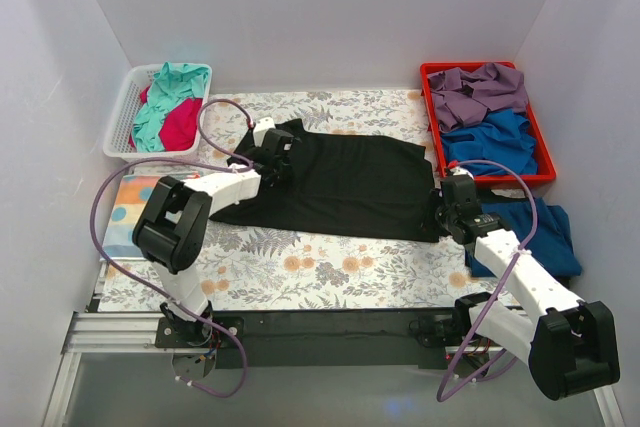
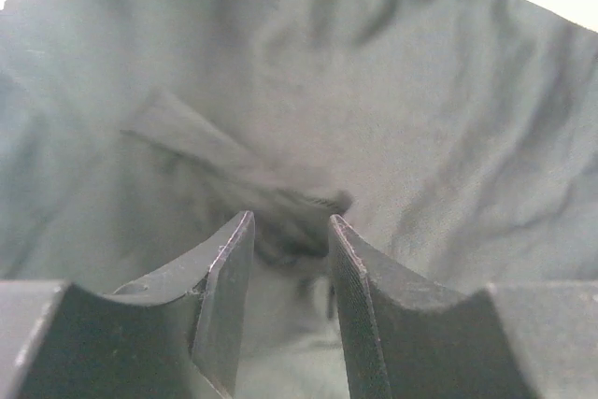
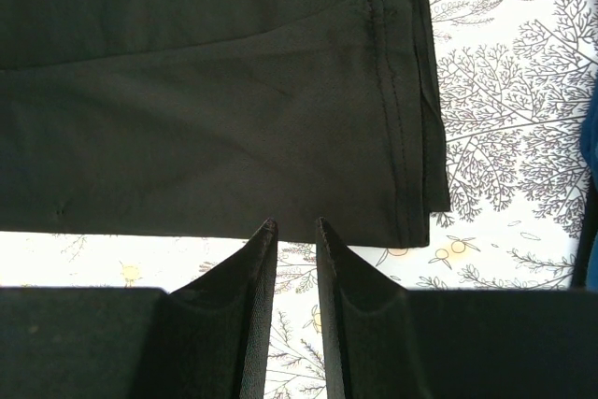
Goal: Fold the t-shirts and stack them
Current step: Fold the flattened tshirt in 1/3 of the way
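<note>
A large black t-shirt lies spread flat across the middle of the floral table sheet. My left gripper hovers low over its left end. In the left wrist view the left gripper is open, with a raised fold of the black cloth just beyond its tips. My right gripper is at the shirt's right near corner. In the right wrist view the right gripper is narrowly open and empty, its tips at the hem of the black t-shirt. A dark blue t-shirt lies crumpled at the right.
A white basket at the back left holds a teal shirt and a magenta shirt. A red bin at the back right holds purple and blue clothes. A pale dotted cloth lies at the left edge.
</note>
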Controlling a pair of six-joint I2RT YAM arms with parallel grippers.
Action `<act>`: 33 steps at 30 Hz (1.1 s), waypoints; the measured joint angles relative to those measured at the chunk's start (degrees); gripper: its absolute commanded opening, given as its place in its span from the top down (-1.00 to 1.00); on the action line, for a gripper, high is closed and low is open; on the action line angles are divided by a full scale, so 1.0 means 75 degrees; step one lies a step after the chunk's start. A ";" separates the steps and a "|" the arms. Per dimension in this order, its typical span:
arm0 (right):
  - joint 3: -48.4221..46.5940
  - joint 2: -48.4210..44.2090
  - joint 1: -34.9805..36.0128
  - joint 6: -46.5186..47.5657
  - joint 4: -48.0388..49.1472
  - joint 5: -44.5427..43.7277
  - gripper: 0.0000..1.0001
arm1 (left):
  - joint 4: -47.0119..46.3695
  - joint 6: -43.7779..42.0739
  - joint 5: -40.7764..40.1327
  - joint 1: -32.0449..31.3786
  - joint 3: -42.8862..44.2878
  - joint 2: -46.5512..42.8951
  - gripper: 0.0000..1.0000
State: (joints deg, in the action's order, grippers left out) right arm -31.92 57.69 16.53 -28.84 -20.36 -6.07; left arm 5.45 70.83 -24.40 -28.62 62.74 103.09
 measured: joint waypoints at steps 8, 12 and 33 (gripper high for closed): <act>0.0003 0.0041 0.0000 0.0015 0.0160 0.0122 0.42 | 0.0125 0.0268 -0.0376 0.0020 -0.0312 -0.0848 0.44; 0.0038 0.0064 0.0000 0.0017 0.0175 0.0163 0.42 | 0.0449 0.0460 -0.0332 0.0020 -0.0574 -0.0764 0.52; 0.0131 0.0134 0.0000 0.0017 0.0294 0.0207 0.43 | 0.0589 0.0682 -0.0493 0.0023 0.0361 0.0839 0.62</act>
State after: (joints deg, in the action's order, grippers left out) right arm -30.94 58.70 16.53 -28.71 -18.15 -4.51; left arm 9.87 75.94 -28.10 -28.45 65.45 109.38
